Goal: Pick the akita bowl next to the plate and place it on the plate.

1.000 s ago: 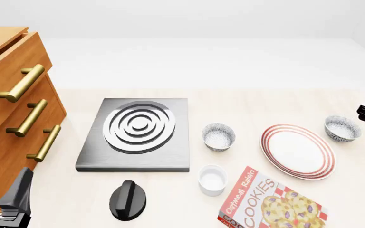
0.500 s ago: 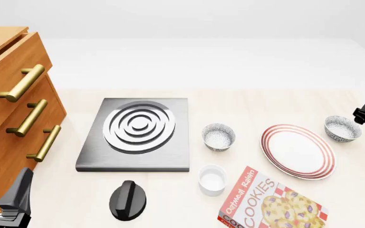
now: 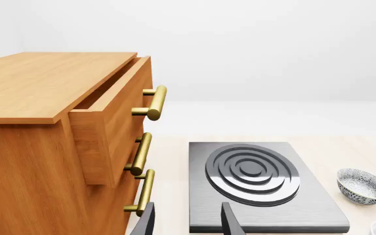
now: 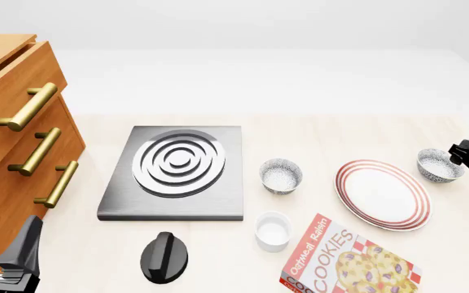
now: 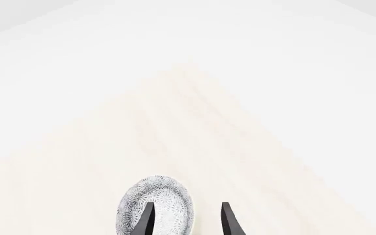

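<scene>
target: akita bowl (image 4: 439, 165), just right of the plate (image 4: 383, 194), touching its rim or nearly
my right fingers (image 5: 185, 220): spread apart, holding nothing, one tip over the bowl
my left fingers (image 3: 186, 224): parted, idle near the stove (image 3: 262, 185)
tip: I'd straddle the rim wall, then squeeze gently
</scene>
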Tool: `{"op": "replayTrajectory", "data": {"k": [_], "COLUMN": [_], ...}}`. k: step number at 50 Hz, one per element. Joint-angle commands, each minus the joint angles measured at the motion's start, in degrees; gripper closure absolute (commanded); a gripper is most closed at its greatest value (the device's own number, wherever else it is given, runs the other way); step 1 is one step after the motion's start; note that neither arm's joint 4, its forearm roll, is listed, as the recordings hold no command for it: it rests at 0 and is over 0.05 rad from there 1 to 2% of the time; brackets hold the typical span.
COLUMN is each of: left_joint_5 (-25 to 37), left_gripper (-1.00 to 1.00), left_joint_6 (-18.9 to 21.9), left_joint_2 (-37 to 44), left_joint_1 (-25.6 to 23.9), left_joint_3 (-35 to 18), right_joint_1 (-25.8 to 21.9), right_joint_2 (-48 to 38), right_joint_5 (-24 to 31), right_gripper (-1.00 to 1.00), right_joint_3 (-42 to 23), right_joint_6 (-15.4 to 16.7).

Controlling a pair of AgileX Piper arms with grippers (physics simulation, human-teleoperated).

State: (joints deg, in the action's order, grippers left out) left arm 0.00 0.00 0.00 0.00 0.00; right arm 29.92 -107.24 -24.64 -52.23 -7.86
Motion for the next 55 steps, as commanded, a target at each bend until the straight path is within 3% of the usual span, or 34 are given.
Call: {"op": "replayTrajectory", "data": {"k": [1, 55], "left_joint_5": [0.0, 0.0], "left_gripper": [-1.0, -1.0], "left_joint_6": [0.0, 0.0], "left_joint_2": [0.0, 0.0], "left_joint_1": [0.0, 0.0], "left_joint_3": [0.0, 0.0], "right_joint_1": [-0.23, -0.46], "right_joint_2": [-1.43, -7.29], "right_joint_5": [0.1, 0.69], "right_gripper": [-1.0, -1.0], "right_joint_3": [-0.35, -3.05], "right_joint_6": [-1.07, -4.25]}}
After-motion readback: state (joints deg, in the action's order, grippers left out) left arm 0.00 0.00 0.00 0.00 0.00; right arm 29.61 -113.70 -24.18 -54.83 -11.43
